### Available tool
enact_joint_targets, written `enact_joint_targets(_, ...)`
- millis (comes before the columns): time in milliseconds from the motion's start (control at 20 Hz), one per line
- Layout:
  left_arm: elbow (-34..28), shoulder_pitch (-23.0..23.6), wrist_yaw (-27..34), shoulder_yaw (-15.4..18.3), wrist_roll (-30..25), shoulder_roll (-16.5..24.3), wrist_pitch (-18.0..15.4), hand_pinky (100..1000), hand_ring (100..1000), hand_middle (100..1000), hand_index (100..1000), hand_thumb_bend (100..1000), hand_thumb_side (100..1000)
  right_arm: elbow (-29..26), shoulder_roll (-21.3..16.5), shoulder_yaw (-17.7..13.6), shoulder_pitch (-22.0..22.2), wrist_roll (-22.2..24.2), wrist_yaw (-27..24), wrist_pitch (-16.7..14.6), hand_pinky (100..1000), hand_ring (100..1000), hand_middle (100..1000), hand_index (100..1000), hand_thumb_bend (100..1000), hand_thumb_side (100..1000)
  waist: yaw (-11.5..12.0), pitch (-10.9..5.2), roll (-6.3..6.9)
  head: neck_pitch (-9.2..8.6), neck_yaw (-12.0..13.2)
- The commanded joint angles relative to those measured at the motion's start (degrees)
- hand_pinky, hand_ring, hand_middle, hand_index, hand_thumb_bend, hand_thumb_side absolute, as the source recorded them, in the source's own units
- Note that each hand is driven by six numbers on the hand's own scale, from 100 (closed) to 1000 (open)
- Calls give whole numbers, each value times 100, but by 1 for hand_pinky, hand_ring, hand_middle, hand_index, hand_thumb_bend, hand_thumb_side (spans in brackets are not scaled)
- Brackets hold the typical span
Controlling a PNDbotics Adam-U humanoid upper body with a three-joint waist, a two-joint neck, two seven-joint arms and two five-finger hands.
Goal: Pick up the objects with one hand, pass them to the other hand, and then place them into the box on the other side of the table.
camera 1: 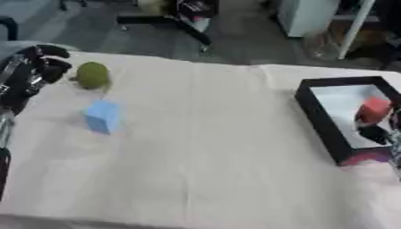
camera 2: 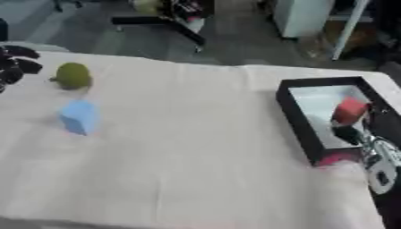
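Your right robot hand (camera 2: pixel 362 127) is over the black box (camera 2: pixel 291 111) at the counter's right edge, with a red block (camera 2: pixel 349 110) at its fingertips, above the box's pale floor. You are at the placing step for this block. The fingers look pinched on it, though the view there is blurred, so I judge the block held and not yet let go. Whether it already touches the box floor, I cannot tell.

Your left robot hand (camera 1: pixel 35 67) sits at the counter's far left corner, fingers curled and holding nothing. Just beside it is a green fruit (camera 1: pixel 93 74), close to the fingers but apart from them. Nearer you along the left edge stands a blue block (camera 1: pixel 103 116), apart from the fruit.

What the next move calls for:
1. Lower the red block well inside the box walls, then spread the right fingers and lift clear without catching the rim.
2. With the left robot hand, take the green fruit, since it is the closer of the 2 things left; it is rounded and may roll, so close around its middle.
3. Bring it to the counter's centre for the pass to the right.
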Motion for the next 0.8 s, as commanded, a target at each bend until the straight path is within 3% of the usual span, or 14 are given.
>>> enact_joint_targets(50,59,-78,-285,89,-26,240,-1,777,671,683,735,1000,551,-115,-425,-63,-153,771,565,-44,964,898,914,1000,559,551,-4,-85,8,-51,57)
enact_joint_targets(250,419,-199,-784,67,-224,490,-152,782,672,678,726,1000,519,-597,-800,-55,-298,2018,1530,-329,1000,946,976,1000,620,459,-28,-100,-5,-40,196)
enact_joint_targets(350,625,-290,-1080,58,-288,655,-284,785,674,680,731,1000,502,-999,-982,-79,-358,2343,1924,-492,1000,923,946,1000,599,417,-49,-110,-6,-41,308)
enact_joint_targets(400,731,-336,-1226,48,-293,730,-356,787,680,685,738,1000,494,-1231,-1047,-114,-364,2393,2069,-552,971,878,885,1000,537,398,-60,-113,-5,-41,363)
enact_joint_targets(500,961,-441,-1531,-15,-316,909,-511,793,692,698,748,1000,470,-1774,-1121,-259,-307,2207,2095,-564,892,847,842,1000,448,416,-95,-117,4,-47,527)
enact_joint_targets(700,1631,-713,-1947,-289,-521,1258,-924,806,718,719,774,952,372,-2991,-1093,-562,152,1490,1622,-416,737,777,744,1000,293,413,-176,-107,28,-96,848)
enact_joint_targets(800,2131,-948,-2378,-586,-789,1499,-1168,820,737,738,803,898,327,-3494,-1050,-564,427,1182,1318,-405,737,773,739,1000,269,407,-223,-106,41,-112,1003)
